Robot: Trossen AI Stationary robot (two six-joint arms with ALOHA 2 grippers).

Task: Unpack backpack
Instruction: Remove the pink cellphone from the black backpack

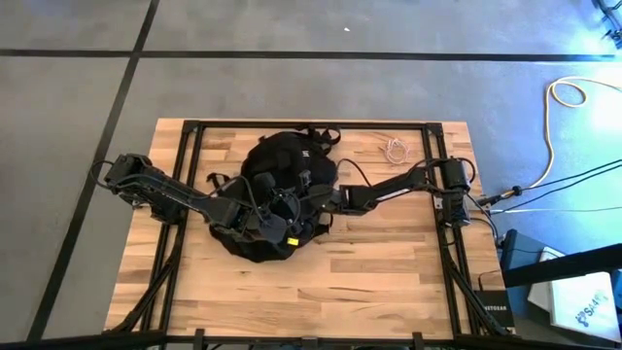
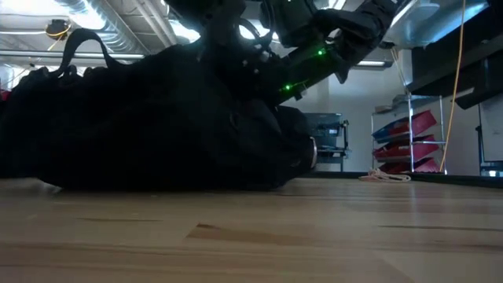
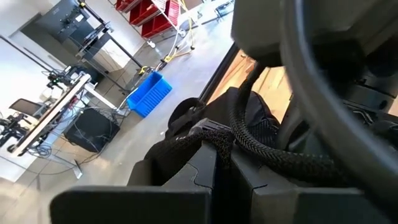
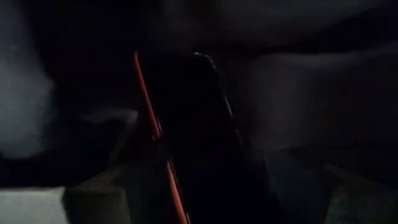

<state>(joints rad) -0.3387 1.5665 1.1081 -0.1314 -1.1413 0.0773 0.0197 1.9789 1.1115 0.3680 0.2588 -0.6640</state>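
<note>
Left pincer [image 1: 284,231] clamps backpack [image 1: 277,160] fabric; right pincer inside, grip unclear

NETGEAR is legible on the black box; the backpack [image 1: 282,170] bears only a small white unreadable mark.

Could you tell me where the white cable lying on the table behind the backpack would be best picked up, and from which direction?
I'd take the cable at the middle of its small bundle, coming straight down from above. It lies flat and loosely coiled on bare table, clear of the backpack, so nothing blocks a top approach, and pinching across the bunched strands should lift the whole coil together.
</note>
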